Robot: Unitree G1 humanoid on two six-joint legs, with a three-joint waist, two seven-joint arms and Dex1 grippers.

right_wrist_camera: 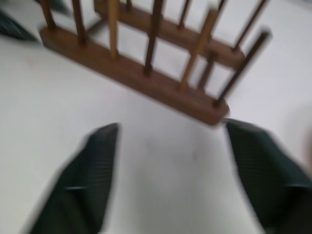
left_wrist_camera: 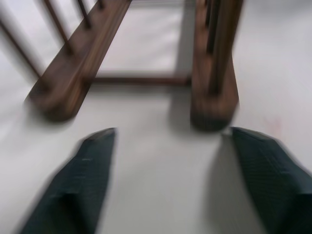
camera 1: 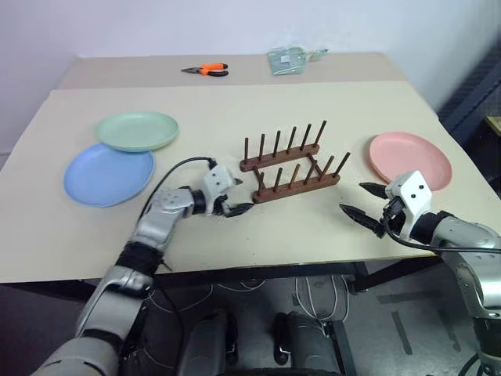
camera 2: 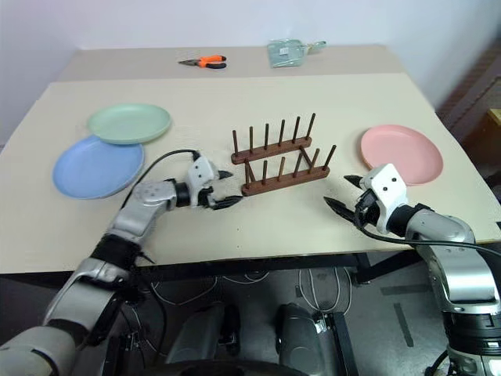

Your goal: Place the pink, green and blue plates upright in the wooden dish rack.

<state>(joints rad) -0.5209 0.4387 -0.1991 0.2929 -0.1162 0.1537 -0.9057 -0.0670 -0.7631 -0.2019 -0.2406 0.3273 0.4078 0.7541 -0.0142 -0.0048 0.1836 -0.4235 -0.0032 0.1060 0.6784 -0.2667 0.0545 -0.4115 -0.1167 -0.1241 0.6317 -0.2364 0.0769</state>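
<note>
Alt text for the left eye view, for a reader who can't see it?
An empty wooden dish rack stands mid-table between the open left gripper and open right gripper. Green plate overlaps blue plate at left; pink plate lies flat at right.

The wooden dish rack point(camera 1: 290, 166) stands mid-surface with its 2 rows of thin upright pegs as the main obstacle; bare surface point(camera 1: 313, 227) lies open on its near side and between it and the pink plate point(camera 1: 410, 160). The left gripper point(camera 1: 236, 196), fingers apart, sits just beside the rack's left end, and the right gripper point(camera 1: 362, 200), also spread, hangs near the front edge with a clear strip between it and the rack's right end. The green plate point(camera 1: 137, 130) overlaps the blue plate point(camera 1: 108, 174) far left, well apart from the rack, while orange pliers point(camera 1: 207, 70) and a packet point(camera 1: 288, 59) lie at the far edge.
</note>
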